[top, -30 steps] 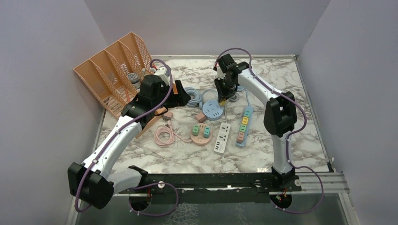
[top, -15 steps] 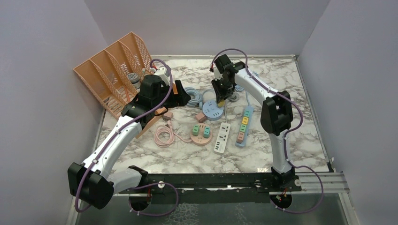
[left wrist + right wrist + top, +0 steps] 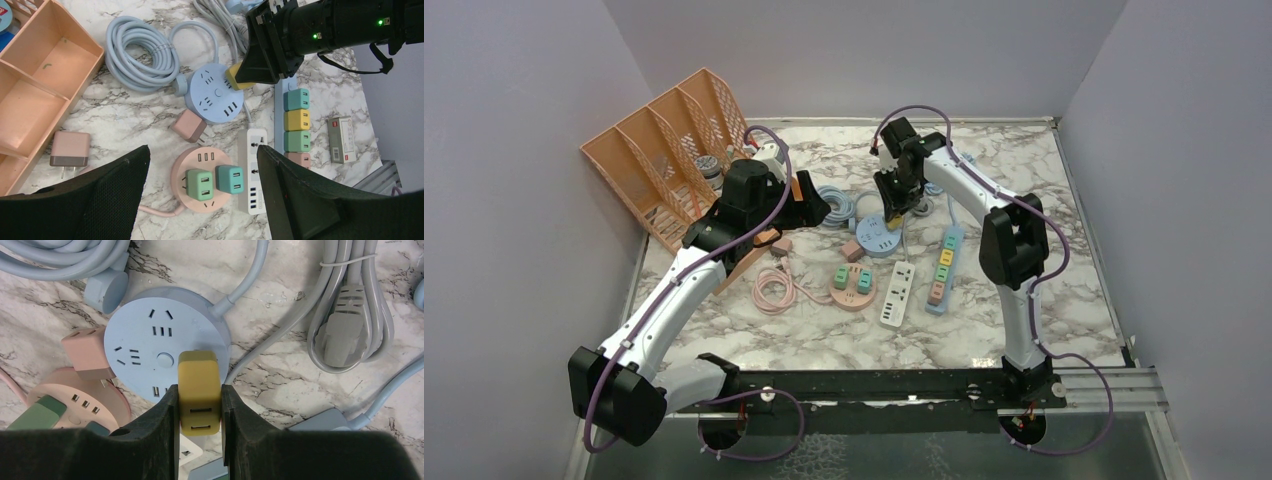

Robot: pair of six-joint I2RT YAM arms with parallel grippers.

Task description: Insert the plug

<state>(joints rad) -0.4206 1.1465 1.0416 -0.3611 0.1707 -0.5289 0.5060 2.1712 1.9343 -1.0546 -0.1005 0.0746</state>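
A yellow plug [image 3: 199, 390] with two USB slots on its back is pinched between the fingers of my right gripper [image 3: 199, 392], which is shut on it. It hangs over the far right edge of a round blue socket hub [image 3: 150, 335]; I cannot tell whether it touches the hub. From above, the right gripper [image 3: 896, 205] points down at the hub [image 3: 876, 238] in the middle of the table. My left gripper [image 3: 201, 155] is open and holds nothing, hovering beyond and to the left of a round pink hub [image 3: 205, 160].
A green and a teal plug sit in the pink hub. A white strip [image 3: 252, 145] and a blue strip [image 3: 297, 120] with several coloured plugs lie to the right. Loose pink adapters [image 3: 188, 125], coiled cables [image 3: 140, 50] and an orange file rack [image 3: 659, 150] lie to the left.
My right gripper has shifted slightly to the left with the yellow plug, closer over the blue hub. The left arm has not moved.
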